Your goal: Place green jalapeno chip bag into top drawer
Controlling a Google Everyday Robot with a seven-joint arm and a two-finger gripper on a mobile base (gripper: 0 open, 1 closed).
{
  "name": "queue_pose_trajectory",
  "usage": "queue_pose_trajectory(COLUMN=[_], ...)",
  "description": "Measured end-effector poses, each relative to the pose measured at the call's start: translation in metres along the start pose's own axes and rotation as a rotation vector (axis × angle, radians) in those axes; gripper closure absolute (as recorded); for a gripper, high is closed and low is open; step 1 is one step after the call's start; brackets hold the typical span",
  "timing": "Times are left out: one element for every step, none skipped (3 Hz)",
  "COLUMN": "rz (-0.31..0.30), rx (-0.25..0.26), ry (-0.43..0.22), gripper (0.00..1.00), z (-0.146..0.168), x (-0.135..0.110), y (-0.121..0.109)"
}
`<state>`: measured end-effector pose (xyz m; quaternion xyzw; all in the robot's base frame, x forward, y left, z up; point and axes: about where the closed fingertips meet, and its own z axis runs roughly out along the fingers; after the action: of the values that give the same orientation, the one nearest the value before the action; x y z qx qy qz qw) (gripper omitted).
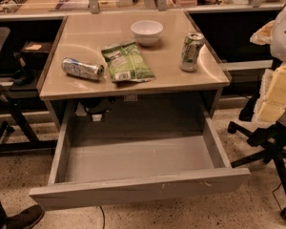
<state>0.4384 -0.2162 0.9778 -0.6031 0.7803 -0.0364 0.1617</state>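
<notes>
**Colleague:** Where is the bag on your feed?

**Operator:** I see the green jalapeno chip bag (127,61) lying flat on the counter (86,37), near the front edge and about midway across. On its left a silver can (83,68) lies on its side, just beside it. Behind the bag sits a white bowl (147,31), and to the right a green-and-white can (191,51) stands upright, apart from the bag.

**Colleague:** And the drawer?

**Operator:** The top drawer (138,190) stands open below the counter, with its plain grey inside showing and its long front panel nearest me.

**Colleague:** Your pincer?

**Operator:** My pincer (275,97) is at the right edge of the view, off the counter's right side and well apart from the bag, above an office chair (271,147). It is wide open. It touches nothing on the counter.
</notes>
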Motion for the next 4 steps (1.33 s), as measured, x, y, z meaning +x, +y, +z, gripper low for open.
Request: queue_pose_trajectory(rz=[-0.001, -0.051, -0.117, -0.179], rx=[0.0, -0.002, -0.022, -0.033], ry=[0.0, 0.007, -0.002, -0.031], gripper=[0.0, 0.0, 0.0, 0.0], z=[0.0, 0.013, 0.032, 0.049], x=[0.0, -0.02, -0.048, -0.084], y=[0.0, -0.016, -0.038, -0.062])
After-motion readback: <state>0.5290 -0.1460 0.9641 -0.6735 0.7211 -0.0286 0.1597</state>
